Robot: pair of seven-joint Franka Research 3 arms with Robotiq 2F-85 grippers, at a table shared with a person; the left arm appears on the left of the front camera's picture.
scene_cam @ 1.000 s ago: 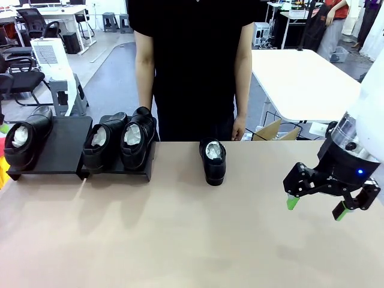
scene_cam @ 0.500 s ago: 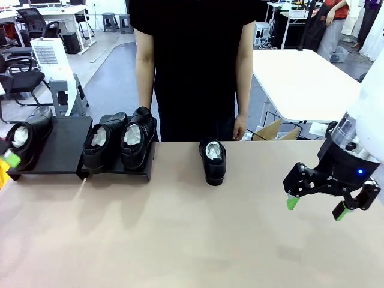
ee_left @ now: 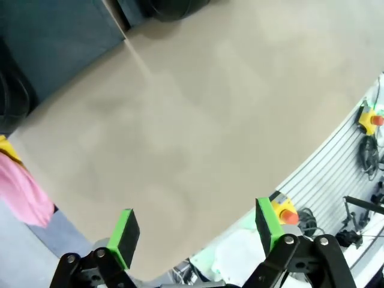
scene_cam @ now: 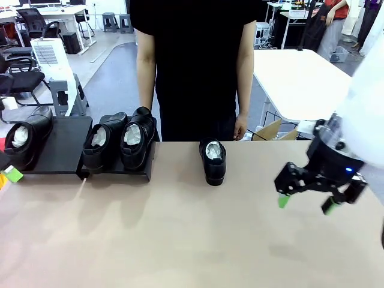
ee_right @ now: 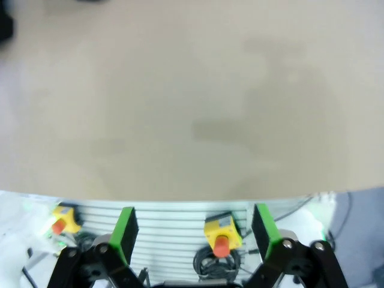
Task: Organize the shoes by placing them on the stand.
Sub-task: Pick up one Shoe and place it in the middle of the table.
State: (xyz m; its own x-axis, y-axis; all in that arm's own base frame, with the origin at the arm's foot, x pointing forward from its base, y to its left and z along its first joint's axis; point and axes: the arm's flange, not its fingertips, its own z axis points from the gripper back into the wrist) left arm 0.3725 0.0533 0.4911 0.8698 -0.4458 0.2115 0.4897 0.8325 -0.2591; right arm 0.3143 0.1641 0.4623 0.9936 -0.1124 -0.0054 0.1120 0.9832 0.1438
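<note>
A: State the position of the shoes and the stand.

B: The stand (scene_cam: 66, 157) sits at the far left of the table (scene_cam: 180, 240), its two platforms side by side. One shoe (scene_cam: 25, 141) rests on the left platform, leaving the inner half of that platform bare. Two shoes (scene_cam: 119, 141) fill the right platform, touching each other. A fourth shoe (scene_cam: 213, 161) stands alone on the table near the far edge, toe toward the robot, well apart from the stand.

A: The tools?

B: The right tool (scene_cam: 305, 203) hangs above the right side of the table, jaws wide and holding nothing. The right wrist view shows its green pads (ee_right: 127, 228) spread over the near edge of the table. The left tool (ee_left: 195, 231) is likewise wide and empty; its wrist view looks across bare tabletop with its pads over the near edge, and one green pad (scene_cam: 12, 175) shows at the left border of the front view, just beside the stand's near corner.

A: Clearance and obstructions?

B: The whole near and middle tabletop is open. A person (scene_cam: 192, 66) stands at the far edge directly behind the lone shoe, one hand (scene_cam: 239, 129) hanging just beyond it. A second white table (scene_cam: 300, 81) stands behind on the right.
</note>
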